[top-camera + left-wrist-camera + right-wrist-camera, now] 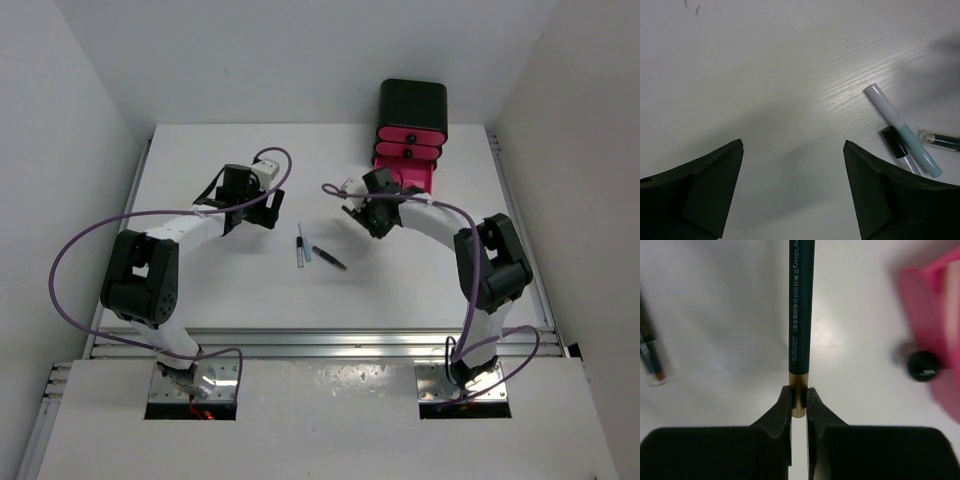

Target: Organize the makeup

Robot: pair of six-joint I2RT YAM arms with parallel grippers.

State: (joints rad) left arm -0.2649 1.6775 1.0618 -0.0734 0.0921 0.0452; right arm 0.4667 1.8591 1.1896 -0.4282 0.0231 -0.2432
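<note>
Evidently partway: the right gripper [799,396] is clamping a dark pencil [801,305] by its gold end near the pink drawer [412,178]. The left gripper [793,150] is hovering, jaws wide apart, while a pale-blue stick [902,131] and black-capped stick [899,149] are lying unsorted on the table [765,75].

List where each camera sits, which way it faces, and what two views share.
Top external: above and behind the bases, looking down on the table; left arm and right arm show.
Left wrist: low over the table, facing down; open left gripper, pale blue stick.
Right wrist: looks along right gripper, shut on the dark pencil; pink drawer right.
Shared: top and left wrist both show the pale blue stick.
</note>
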